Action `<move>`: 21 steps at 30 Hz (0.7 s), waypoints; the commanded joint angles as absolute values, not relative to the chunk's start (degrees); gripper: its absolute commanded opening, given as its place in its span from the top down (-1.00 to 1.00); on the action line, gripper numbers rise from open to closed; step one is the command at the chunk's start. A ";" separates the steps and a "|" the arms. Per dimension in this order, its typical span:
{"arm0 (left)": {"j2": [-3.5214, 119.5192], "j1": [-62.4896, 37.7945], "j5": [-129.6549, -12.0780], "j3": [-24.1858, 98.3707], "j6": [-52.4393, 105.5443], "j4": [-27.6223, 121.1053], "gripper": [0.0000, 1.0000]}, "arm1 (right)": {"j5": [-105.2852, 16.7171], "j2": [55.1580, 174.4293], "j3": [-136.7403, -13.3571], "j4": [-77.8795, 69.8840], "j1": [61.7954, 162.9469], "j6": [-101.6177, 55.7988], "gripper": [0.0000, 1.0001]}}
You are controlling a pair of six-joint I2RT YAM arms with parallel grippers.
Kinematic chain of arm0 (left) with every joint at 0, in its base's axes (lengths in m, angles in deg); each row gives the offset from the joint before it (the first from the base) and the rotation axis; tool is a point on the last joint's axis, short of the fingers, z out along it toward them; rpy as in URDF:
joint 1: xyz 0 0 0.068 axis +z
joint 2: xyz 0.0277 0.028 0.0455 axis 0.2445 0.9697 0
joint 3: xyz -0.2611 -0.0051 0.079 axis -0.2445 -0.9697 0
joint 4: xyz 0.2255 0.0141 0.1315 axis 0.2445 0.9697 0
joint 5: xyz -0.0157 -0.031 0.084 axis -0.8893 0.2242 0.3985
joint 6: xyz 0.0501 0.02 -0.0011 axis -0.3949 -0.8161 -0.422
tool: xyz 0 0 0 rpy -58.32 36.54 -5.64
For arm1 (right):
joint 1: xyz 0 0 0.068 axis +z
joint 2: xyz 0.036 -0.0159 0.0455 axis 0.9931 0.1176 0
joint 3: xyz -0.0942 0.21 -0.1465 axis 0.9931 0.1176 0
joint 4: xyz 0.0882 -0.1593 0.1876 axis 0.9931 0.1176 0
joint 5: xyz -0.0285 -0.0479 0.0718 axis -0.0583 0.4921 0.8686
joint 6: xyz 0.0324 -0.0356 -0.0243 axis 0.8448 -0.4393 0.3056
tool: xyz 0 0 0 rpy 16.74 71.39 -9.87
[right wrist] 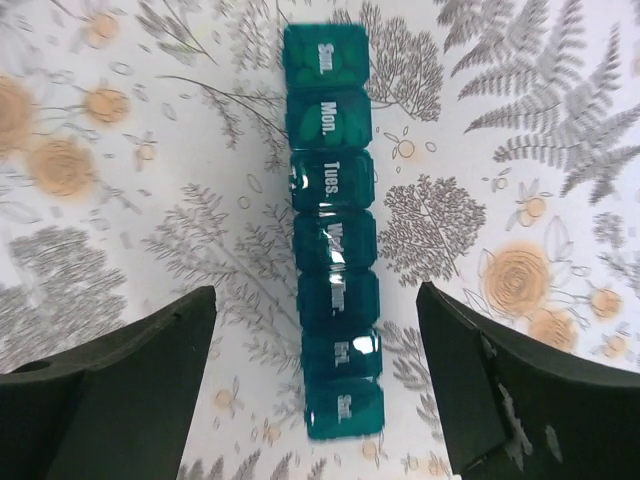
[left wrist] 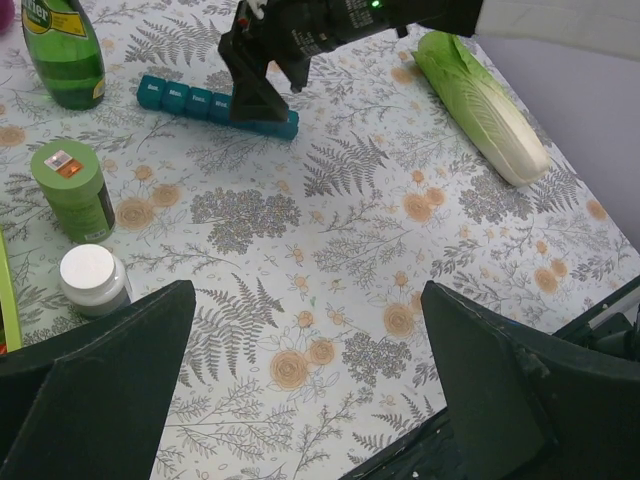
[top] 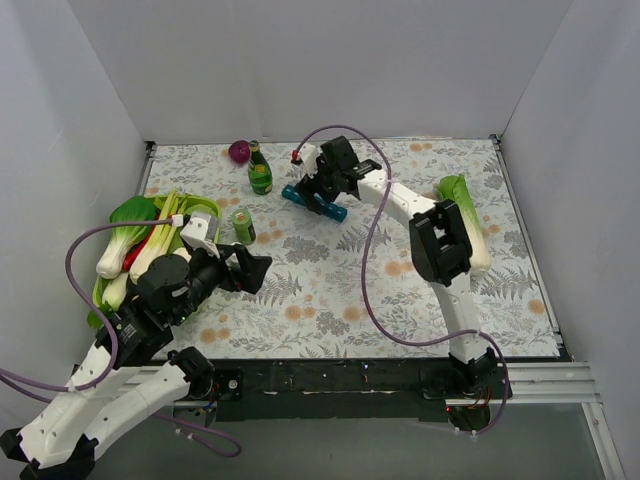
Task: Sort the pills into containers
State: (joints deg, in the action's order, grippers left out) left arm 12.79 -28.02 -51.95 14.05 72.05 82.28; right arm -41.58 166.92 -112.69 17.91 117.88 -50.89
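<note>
The teal-blue pill organiser (right wrist: 335, 250) lies on the patterned cloth with all its day lids shut. It also shows in the top view (top: 314, 201) and the left wrist view (left wrist: 185, 101). My right gripper (right wrist: 315, 380) is open and hangs above the organiser's Sat end, one finger on each side, touching nothing. It shows in the top view (top: 322, 180) over the organiser. My left gripper (left wrist: 305, 375) is open and empty above bare cloth at the near left (top: 255, 270). A small green pill jar (left wrist: 74, 189) and a white bottle with a white cap (left wrist: 90, 278) stand left of it. No loose pills show.
A dark green bottle with a yellow label (top: 260, 170) and a purple onion (top: 239, 151) stand at the back. A green tray of vegetables (top: 140, 245) sits at the left. A napa cabbage (top: 464, 220) lies at the right. White walls enclose the table.
</note>
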 commanded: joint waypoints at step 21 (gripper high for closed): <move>31.98 -26.81 -49.24 18.89 70.43 73.11 -0.96 | -54.48 110.27 -69.74 3.06 111.81 -35.44 -0.96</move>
